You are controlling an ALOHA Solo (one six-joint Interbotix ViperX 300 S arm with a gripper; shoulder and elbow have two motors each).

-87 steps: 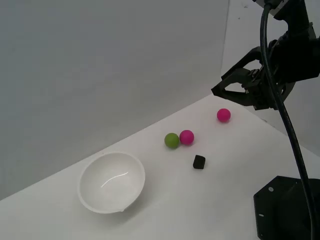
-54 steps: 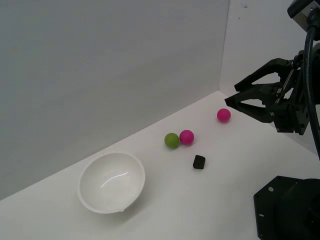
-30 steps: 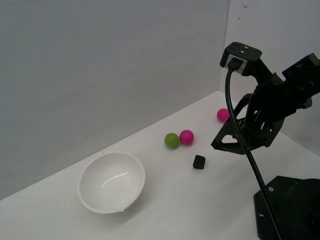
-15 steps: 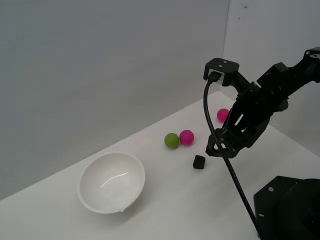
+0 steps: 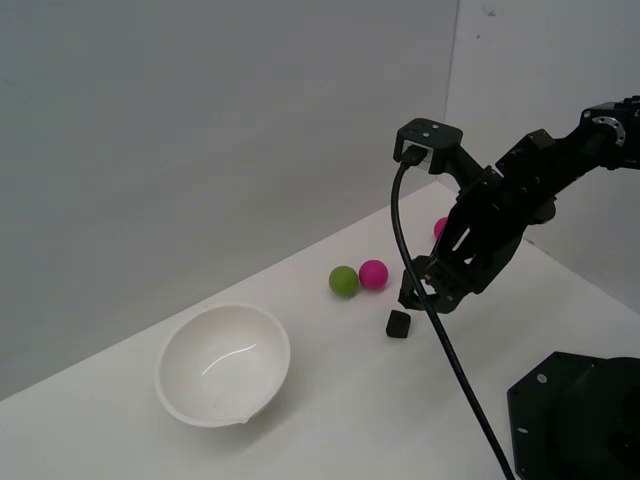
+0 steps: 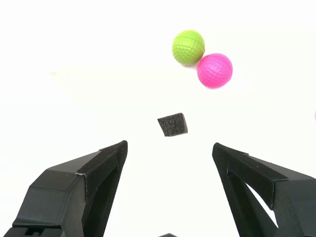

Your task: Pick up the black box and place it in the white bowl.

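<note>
Exterior view: gripper [image 5: 418,297] hanging low over the white table [image 5: 330,400], tips pointed down; black box [image 5: 398,324] just below and slightly ahead of the tips, resting on the table, not touched; green ball [image 5: 343,281] and pink ball [image 5: 373,274] touching each other, beyond the box from the jaws; second pink ball [image 5: 439,226] mostly hidden behind the arm; white bowl [image 5: 224,364] well apart from the jaws, toward the exterior view's left, nothing inside; black base plate [image 5: 575,415] at the lower corner, exterior view's right; jaw spread hard to judge from here.

Wrist view: gripper [image 6: 170,153] spread wide, nothing held; black box [image 6: 172,124] ahead of the tips, roughly centred on the gap between them, clear space on both sides, not yet between the fingers [image 6: 101,170]; green ball [image 6: 188,47] and pink ball [image 6: 215,70] farther ahead past the box, touching; bowl out of this view.
</note>
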